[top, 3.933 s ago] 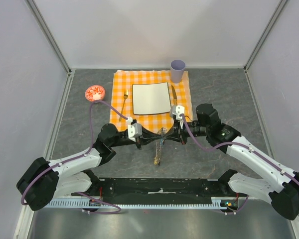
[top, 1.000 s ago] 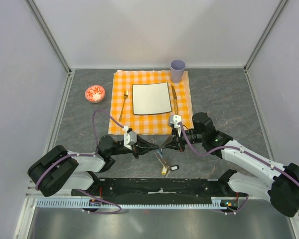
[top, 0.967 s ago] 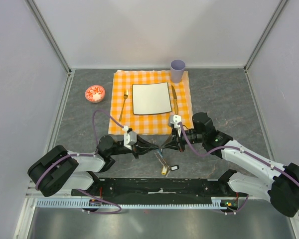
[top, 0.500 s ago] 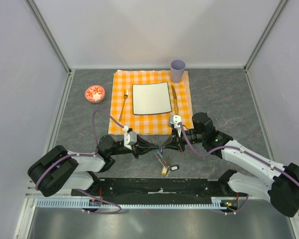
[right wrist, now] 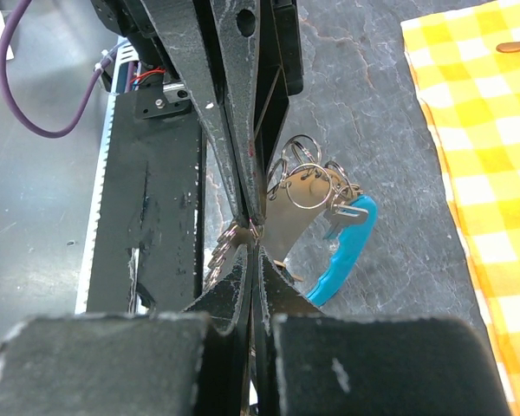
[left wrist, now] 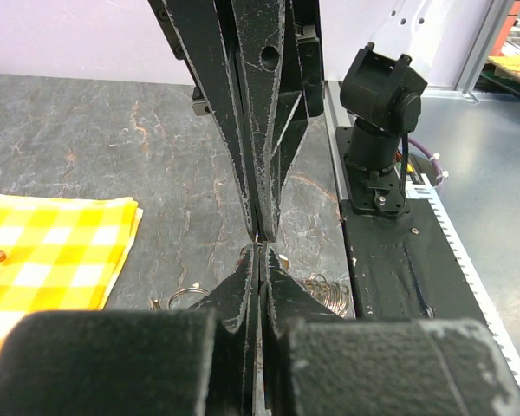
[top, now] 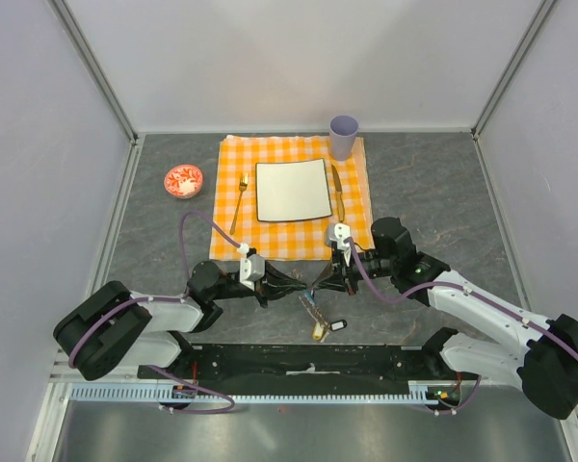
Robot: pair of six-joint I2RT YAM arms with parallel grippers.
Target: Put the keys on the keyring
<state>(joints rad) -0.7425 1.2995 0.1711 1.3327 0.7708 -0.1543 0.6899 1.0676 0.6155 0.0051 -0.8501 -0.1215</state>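
Observation:
The keyring [right wrist: 305, 185], thin wire loops with a turquoise tag [right wrist: 347, 247], hangs from the gripper tips above the grey table with silvery and brass keys [top: 317, 325] bunched on it. It hangs just below and in front of both grippers. My left gripper [top: 304, 285] and right gripper [top: 317, 284] are both shut and meet tip to tip well above the table. The left wrist view shows my left gripper [left wrist: 258, 253] against the right one's tips, with wire loops [left wrist: 187, 297] either side. The right wrist view shows my right gripper [right wrist: 253, 239] over the keys [right wrist: 286, 221]. A small glint sits where the tips meet; I cannot tell which gripper holds the keyring.
An orange checked cloth [top: 356, 207] lies behind the grippers with a white square plate [top: 292, 190], a gold fork [top: 240, 201] and a knife [top: 337, 189]. A lilac cup [top: 344, 136] stands at the back, a red-and-white bowl [top: 183, 179] at the left. The black base rail [top: 308, 361] is close in front.
Since 3.9 s ago both grippers have come down and nearer the front edge, and the key bunch still hangs from them. Over the last second almost nothing has moved.

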